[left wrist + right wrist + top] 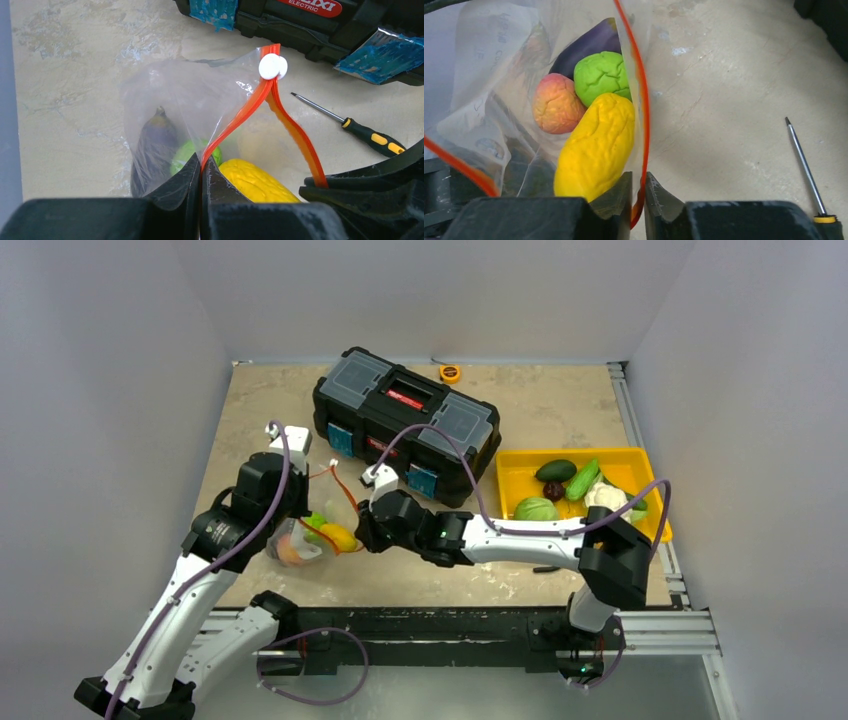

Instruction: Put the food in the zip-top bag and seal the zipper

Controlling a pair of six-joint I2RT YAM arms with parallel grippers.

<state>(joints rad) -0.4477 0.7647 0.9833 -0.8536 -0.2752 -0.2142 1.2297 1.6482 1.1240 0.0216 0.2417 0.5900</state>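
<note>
Top view: one clear crinkly zip-top bag [280, 538] centre-left; one yellow rectangular tray [512, 480] right.
Left wrist: left gripper [201, 172], jaws clamped on the orange-red zipper strip [245, 113].
Right wrist: right gripper [639, 187], jaws clamped on the same strip, bottom centre; four food pieces [596, 145] inside the bag.

Your left arm [205, 570] climbs from its base at the near left corner and leans in toward the middle, with the wrist bent down over the worktop [560, 400]. The left tool [201, 170] has both fingers pressed together, pinching the zipper [240, 117] between them. Your right arm [525, 537] folds at an elbow on the near right, and its forearm runs leftward, low and almost level. The right tool [638, 187] is closed to a narrow slit on that same strip, near the left tool.
</note>
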